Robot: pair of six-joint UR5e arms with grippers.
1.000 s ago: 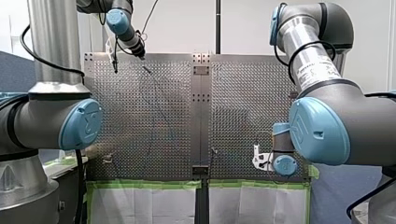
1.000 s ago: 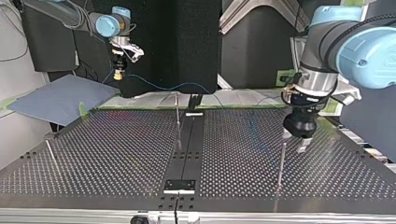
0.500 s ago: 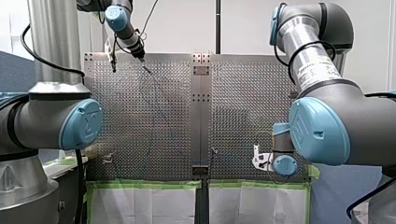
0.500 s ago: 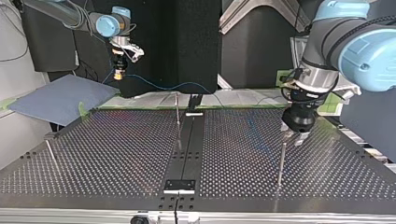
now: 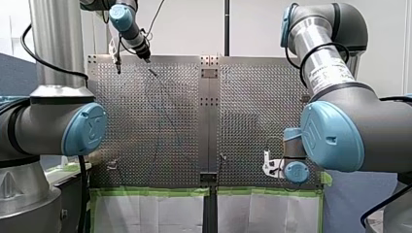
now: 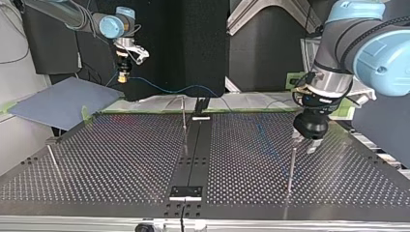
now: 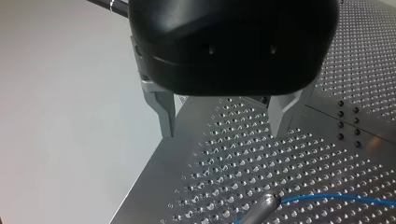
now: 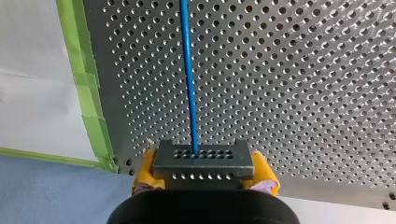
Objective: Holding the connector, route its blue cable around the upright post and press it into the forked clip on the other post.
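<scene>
Connector [image 8: 203,158]: dark perforated block, clamped between the yellow pads [image 8: 142,171] of my right gripper [image 8: 204,170], raised near the far edge of the perforated table [image 6: 121,159], upper left of the top view. Blue cable [image 8: 188,79]: leaves the connector's far face and runs straight ahead of that gripper, its long axis in line with the gripper's reach; in the top view it sags rightward from the connector toward the frame's centre. Left gripper [image 7: 223,116]: metal fingers [image 7: 164,109] apart, nothing between them, poised over the table at centre right of the top view. Upright post [image 7: 262,206]: rounded tip ahead of and below the left gripper, the cable passing at its tip; touching or just beside cannot be told. Further items: centre post [image 6: 183,113] and thin post [image 6: 52,159] at lower left of the top view; which one carries the forked clip is too small to tell. Judgement: the right arm alone holds the connector, well apart from the upright post, so the coming move likely turns on swinging the connector end sideways to bend the cable's line around that post, to which the left gripper is much the nearer
</scene>
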